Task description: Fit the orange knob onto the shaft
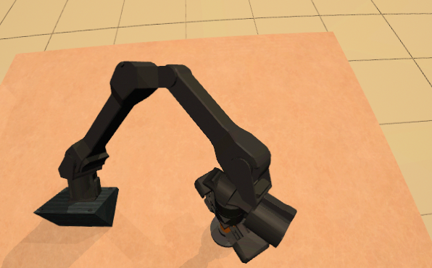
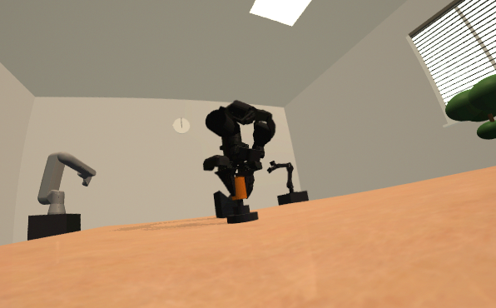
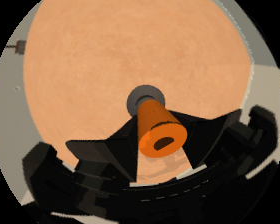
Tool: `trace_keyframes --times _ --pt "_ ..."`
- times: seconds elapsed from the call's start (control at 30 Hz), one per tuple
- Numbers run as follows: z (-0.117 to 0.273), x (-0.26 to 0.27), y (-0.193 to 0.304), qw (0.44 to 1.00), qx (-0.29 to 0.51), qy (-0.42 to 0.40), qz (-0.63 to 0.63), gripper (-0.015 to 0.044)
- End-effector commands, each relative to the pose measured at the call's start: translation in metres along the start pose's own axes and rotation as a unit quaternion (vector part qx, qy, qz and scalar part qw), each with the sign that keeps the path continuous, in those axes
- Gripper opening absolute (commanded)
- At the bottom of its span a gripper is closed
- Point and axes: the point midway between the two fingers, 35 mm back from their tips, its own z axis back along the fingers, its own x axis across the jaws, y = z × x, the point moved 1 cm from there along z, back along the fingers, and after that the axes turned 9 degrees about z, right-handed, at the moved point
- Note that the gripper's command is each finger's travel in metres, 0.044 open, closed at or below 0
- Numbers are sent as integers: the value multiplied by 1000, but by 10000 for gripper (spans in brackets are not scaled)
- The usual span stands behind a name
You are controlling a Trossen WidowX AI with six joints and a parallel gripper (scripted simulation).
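As we look across the tabletop from its near edge, the round dark pedestal stands closest to us. Directly above it, we see the orange knob upright, with a dark gap-filling stem visible below it; the knob is not all the way down. We cannot tell whether the shaft has entered its hole. The claw is partly open, its fingers closed on the knob's sides. From the wrist, we see a dark opening in the knob's end. Behind the claw, the black arm arches back to its dark base. Farther off are a grey arm, a smaller black arm and, on the wall, a round clock.
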Motion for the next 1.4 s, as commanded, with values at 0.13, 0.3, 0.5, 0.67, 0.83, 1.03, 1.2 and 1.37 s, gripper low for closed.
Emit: trace_keyframes --times 0.13,0.3,0.5,0.67,0.83,1.03,1.2,1.37 --pt "3 2 5 928 0 2 -372 0" --pt "5 3 5 928 0 2 -372 0" --pt "6 4 7 928 0 2 -372 0" --pt "6 5 7 928 0 2 -372 0" --pt "5 5 5 928 0 2 -372 0" --pt "4 4 3 928 0 2 -372 0" --pt "3 3 -2 928 0 2 -371 0" --pt "3 0 -5 928 0 2 -371 0"
